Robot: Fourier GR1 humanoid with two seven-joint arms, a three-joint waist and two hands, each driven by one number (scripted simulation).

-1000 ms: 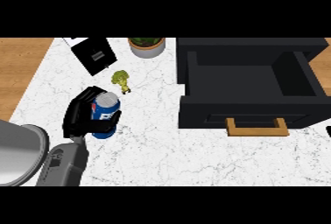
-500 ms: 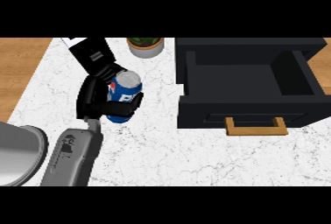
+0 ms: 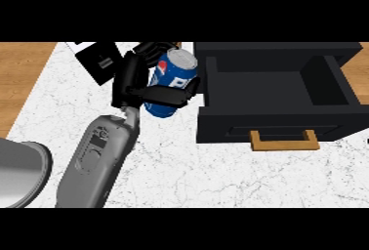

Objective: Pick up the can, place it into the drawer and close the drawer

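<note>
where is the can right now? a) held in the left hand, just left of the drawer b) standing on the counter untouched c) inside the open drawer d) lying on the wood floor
a: the left hand has its fingers curled round the blue can, which is just left of the open drawer, not in it.

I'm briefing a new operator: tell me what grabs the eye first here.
The blue can, held tilted above the marble counter in the left hand, stands out at upper centre. Right beside it sits the open black drawer with its wooden handle toward the viewer.
</note>
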